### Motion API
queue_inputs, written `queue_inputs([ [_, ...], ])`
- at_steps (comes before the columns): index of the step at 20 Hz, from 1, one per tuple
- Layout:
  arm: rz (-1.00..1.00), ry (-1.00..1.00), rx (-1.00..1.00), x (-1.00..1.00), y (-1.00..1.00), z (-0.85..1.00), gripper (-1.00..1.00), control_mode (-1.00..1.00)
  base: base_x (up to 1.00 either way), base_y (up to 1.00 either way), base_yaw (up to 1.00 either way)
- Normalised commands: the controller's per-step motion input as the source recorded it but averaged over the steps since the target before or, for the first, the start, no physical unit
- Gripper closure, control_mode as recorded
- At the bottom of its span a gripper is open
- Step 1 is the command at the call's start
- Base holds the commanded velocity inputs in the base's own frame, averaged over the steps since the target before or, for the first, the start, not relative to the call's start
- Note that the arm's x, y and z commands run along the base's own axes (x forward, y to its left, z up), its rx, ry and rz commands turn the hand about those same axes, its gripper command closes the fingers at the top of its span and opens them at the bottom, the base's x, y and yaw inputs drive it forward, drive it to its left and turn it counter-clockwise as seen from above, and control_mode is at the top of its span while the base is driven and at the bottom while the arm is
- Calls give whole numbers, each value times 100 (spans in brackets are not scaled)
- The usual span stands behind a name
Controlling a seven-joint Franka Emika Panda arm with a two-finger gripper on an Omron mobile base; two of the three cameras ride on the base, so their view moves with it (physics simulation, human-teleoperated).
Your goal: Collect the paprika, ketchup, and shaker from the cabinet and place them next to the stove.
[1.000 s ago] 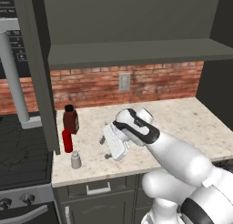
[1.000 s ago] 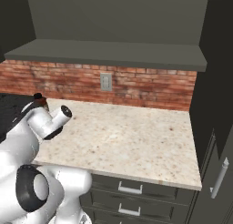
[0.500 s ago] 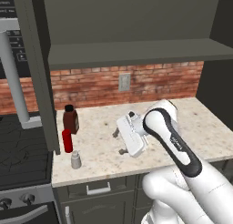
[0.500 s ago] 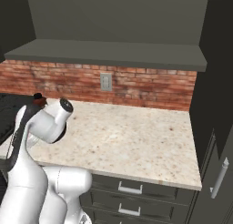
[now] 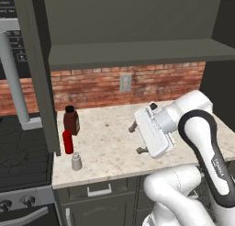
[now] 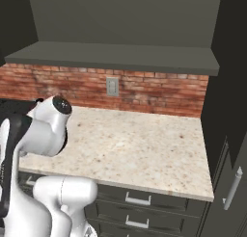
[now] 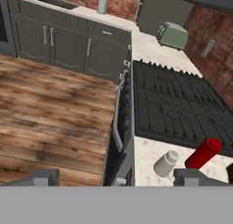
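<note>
Beside the stove (image 5: 23, 161), at the counter's near corner, you see the paprika (image 5: 70, 121), ketchup (image 5: 68, 142) and shaker (image 5: 76, 161) grouped in a row, apparently already delivered. Each stands upright, long axis vertical, caps up. The gripper (image 5: 136, 138), well clear of the stove, is spread wide and grasps nothing.

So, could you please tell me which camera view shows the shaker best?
The left base view: the shaker stands whole and upright at the counter's front edge, near the ketchup. The hand view shows it tilted, low in the picture, near the stove.
</note>
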Motion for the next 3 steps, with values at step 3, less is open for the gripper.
queue_inputs([
  [3, 0, 0, 0, -67, -26, 72, -100, -100, 0, 0, 0],
])
